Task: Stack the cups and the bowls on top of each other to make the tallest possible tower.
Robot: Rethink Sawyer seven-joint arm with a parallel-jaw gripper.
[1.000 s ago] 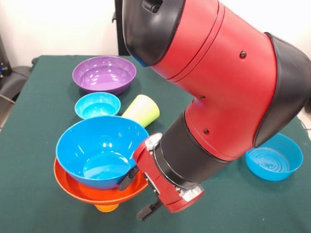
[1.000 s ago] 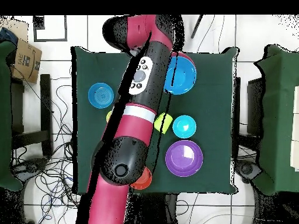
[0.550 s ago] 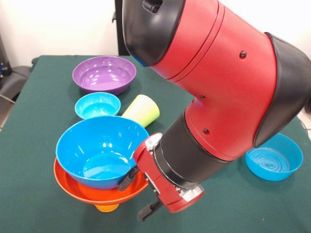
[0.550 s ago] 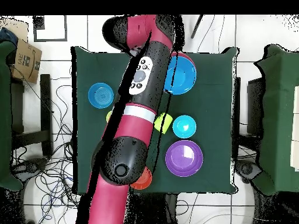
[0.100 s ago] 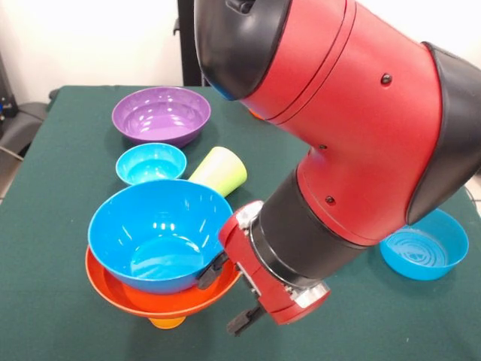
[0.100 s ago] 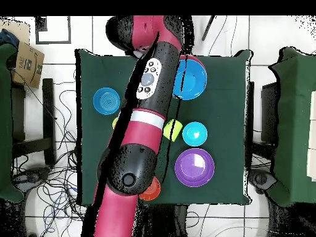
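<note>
Now the claw (image 5: 228, 297) has shifted right.

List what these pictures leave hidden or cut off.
- Orange cup under the tower: front view shows only its base; the orange bowl covers the rest.
- Lime cup: partly behind the big blue bowl in front view.
- Gripper: the arm covers it in overhead view.
- Small orange bowl: mostly under the arm, overhead view.
</note>
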